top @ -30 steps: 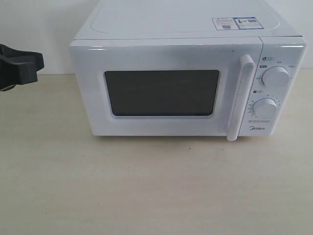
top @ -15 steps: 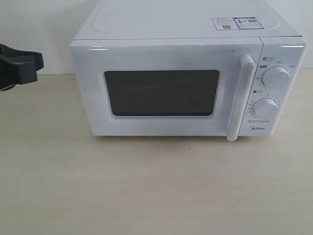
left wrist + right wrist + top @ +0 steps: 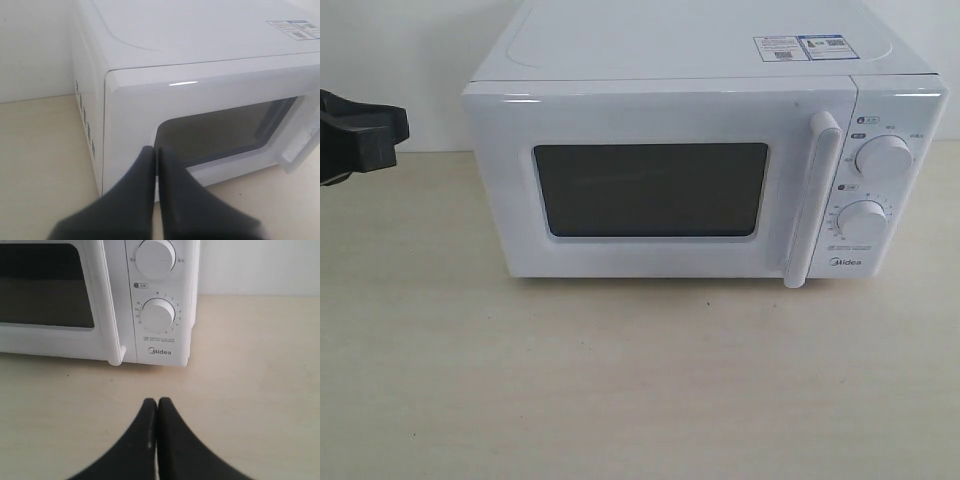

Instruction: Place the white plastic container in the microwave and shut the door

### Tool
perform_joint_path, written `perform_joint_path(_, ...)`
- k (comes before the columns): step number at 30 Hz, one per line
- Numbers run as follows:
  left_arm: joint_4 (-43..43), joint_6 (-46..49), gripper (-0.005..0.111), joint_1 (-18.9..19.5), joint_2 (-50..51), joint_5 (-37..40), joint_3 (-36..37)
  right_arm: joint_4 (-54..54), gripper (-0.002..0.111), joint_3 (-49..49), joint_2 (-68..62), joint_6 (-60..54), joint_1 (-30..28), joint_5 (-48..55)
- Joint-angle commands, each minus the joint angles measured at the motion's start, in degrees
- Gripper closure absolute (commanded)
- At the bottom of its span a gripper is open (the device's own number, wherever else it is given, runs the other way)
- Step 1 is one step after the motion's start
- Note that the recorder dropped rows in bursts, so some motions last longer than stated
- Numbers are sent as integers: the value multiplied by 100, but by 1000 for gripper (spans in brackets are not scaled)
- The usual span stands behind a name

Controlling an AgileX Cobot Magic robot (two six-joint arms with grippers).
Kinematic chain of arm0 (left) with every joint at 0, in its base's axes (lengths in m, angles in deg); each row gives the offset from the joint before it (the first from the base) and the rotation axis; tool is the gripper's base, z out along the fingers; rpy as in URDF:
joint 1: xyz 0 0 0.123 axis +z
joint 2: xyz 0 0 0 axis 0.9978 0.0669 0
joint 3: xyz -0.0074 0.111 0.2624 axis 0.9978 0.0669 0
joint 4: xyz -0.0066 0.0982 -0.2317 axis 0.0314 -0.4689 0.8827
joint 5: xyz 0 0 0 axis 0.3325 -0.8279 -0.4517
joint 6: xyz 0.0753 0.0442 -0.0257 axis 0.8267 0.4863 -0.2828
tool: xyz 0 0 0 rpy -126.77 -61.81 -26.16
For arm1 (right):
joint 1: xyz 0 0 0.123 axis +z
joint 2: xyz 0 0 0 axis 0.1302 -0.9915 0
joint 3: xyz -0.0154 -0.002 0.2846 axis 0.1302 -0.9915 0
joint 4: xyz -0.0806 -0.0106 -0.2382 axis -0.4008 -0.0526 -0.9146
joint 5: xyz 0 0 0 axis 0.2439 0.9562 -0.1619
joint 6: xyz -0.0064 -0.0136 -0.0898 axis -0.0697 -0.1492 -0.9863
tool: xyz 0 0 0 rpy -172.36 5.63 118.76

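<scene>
The white Midea microwave [image 3: 705, 60] stands at the back of the table, its door [image 3: 650, 260] shut, with a dark window and a vertical white bar handle [image 3: 812, 200]. Two round dials [image 3: 882, 157] sit on its right panel. The white plastic container is out of view. My left gripper [image 3: 156, 152] is shut and empty, close to the microwave's [image 3: 200, 45] front left corner; only a black part of that arm [image 3: 355, 135] shows at the exterior view's left edge. My right gripper [image 3: 157, 404] is shut and empty, over the table in front of the dial panel [image 3: 159, 315].
A pale wooden table [image 3: 620, 390] stretches in front of the microwave. A white wall [image 3: 400, 50] rises behind it. Stickers [image 3: 800, 47] lie on the microwave's top.
</scene>
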Motion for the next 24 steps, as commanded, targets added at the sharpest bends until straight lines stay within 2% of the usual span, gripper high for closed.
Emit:
perform_joint_path(1,11,-7,102,-1,23,-66,-43,-41,108,-2,25,-278,-41,13)
perform_joint_path(13,11,-7,102,-1,23,-66,-43,-51,108,-2,25,-252,-63,38)
perform_joint_path(18,11,-7,102,-1,23,-66,-43,-51,108,-2,25,-252,-579,38)
perform_joint_path(24,11,-7,102,-1,23,-66,-43,-51,108,-2,25,-235,-622,38)
